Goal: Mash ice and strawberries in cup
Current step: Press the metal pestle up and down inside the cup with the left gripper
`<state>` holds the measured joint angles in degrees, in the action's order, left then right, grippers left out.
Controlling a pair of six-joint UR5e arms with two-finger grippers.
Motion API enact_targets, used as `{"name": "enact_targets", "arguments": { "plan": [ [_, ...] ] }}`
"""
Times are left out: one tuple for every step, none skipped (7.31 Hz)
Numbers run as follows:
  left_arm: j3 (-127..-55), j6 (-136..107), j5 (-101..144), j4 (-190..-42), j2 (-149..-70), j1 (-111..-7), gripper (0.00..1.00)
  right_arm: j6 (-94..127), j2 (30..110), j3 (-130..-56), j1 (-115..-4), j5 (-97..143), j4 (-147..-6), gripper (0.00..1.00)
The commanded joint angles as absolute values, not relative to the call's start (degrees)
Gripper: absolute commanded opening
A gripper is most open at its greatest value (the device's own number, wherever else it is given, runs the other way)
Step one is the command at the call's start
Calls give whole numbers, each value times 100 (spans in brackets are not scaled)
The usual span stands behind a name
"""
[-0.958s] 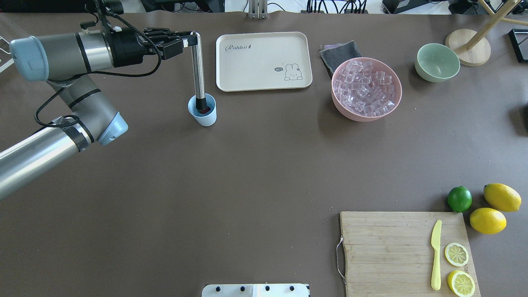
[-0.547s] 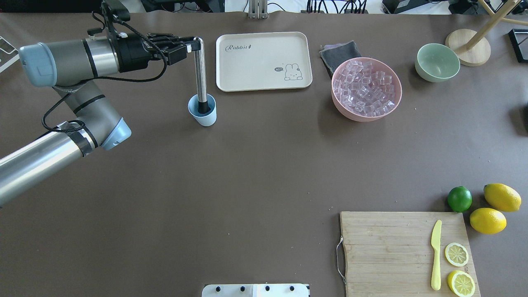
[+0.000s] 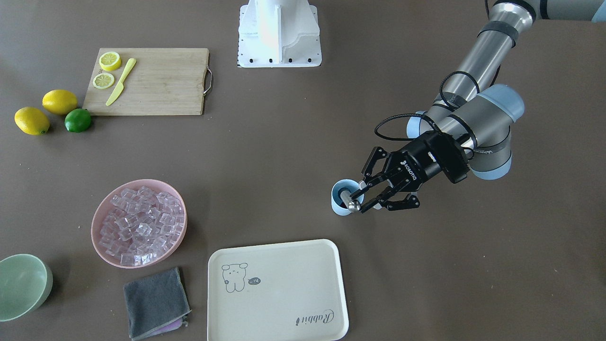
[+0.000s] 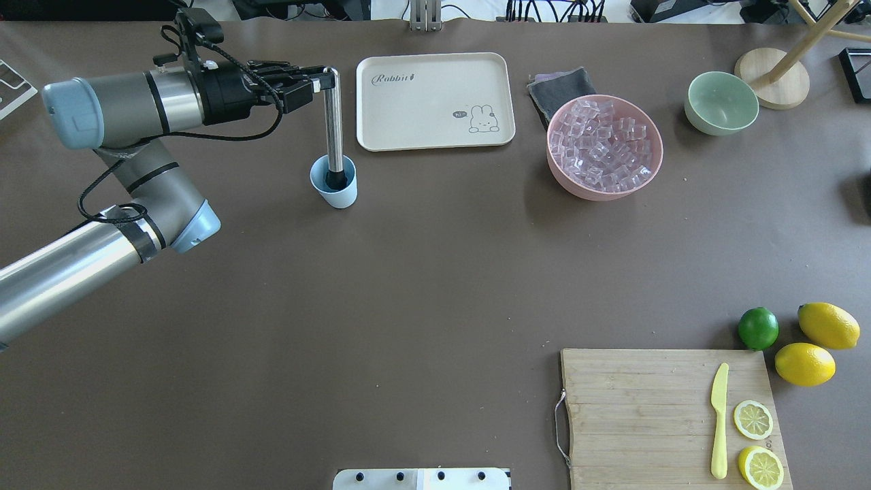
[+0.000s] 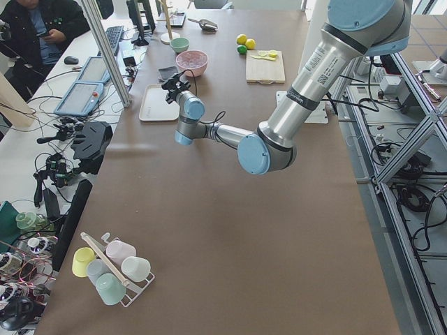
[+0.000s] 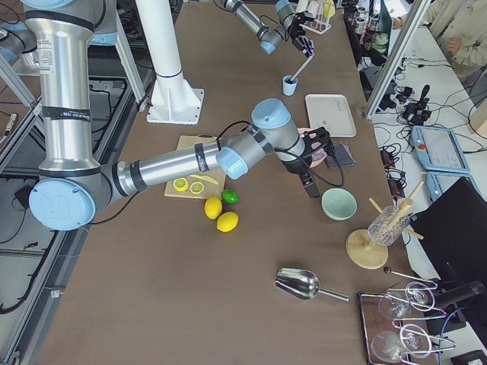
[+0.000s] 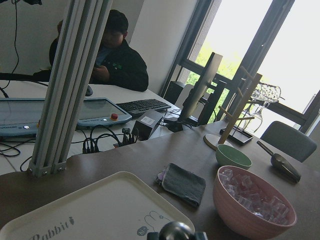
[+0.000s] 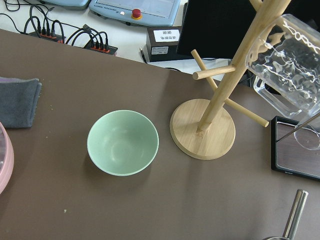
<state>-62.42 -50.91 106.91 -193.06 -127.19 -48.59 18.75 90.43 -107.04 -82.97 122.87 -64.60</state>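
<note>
Nearest the robot, a pale wooden cutting board (image 4: 639, 408) with a wire handle carries a yellow plastic knife (image 4: 718, 422) and two cut lemon halves (image 4: 752, 419). A green lime (image 4: 758, 328) and two whole yellow lemons (image 4: 828, 325) sit just past its far right corner. Farther out, on the left half of the brown table (image 4: 435, 272), the small pale-blue plastic cup (image 4: 337, 194) stands upright. A slim steel muddler (image 4: 333, 122) with a black head stands nearly upright in it, the head down inside and covering the bottom, so the strawberry cannot be made out. The left gripper (image 4: 325, 76), reaching in sideways, is clenched on the muddler's rounded top. Well apart to the right, a wide pink bowl (image 4: 592, 192) is heaped with the clear ice cubes (image 4: 605, 143). Farthest out lie a cream rectangular tray (image 4: 429, 116) with a rabbit drawing, a folded grey cloth (image 4: 561, 85) just beside the pink bowl, a pale green bowl (image 4: 721, 102) and a round wooden stand base (image 4: 772, 78). The right gripper (image 6: 308, 181) shows only in the right-side view, near the pink bowl; whether it is clenched or released cannot be told.
</note>
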Motion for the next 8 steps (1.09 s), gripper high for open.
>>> {"name": "enact_targets", "arguments": {
  "plan": [
    [-6406,-5124,10696,-19310,-12727,-4939,0,1881,9088,-10740,-8297,12296,-6460,99],
    [-6529,-5168,10722,-19310,-12727,-5035,0,1890,9157,-10827,-8297,12305,-6460,99],
    [-6582,-5177,10749,-19310,-12727,-5106,0,1890,9167,-10846,-8297,12305,-6460,99],
    [-6618,-5177,10749,-19310,-12727,-5150,0,1890,9237,-10915,-8297,12305,-6460,99],
    [-6618,-5177,10749,-19310,-12683,-5150,0,1890,9246,-10951,-8297,12305,-6460,99],
    [-6575,-5168,10740,-19301,-12665,-5124,0,1890,9246,-10951,-8297,12305,-6460,99],
    [-6513,-5159,10723,-19301,-12648,-5046,0,1881,9237,-10951,-8297,12305,-6460,99],
    [-6504,-5150,10714,-19301,-12647,-4993,0,1881,9211,-10934,-8297,12305,-6460,99]
  ]
}}
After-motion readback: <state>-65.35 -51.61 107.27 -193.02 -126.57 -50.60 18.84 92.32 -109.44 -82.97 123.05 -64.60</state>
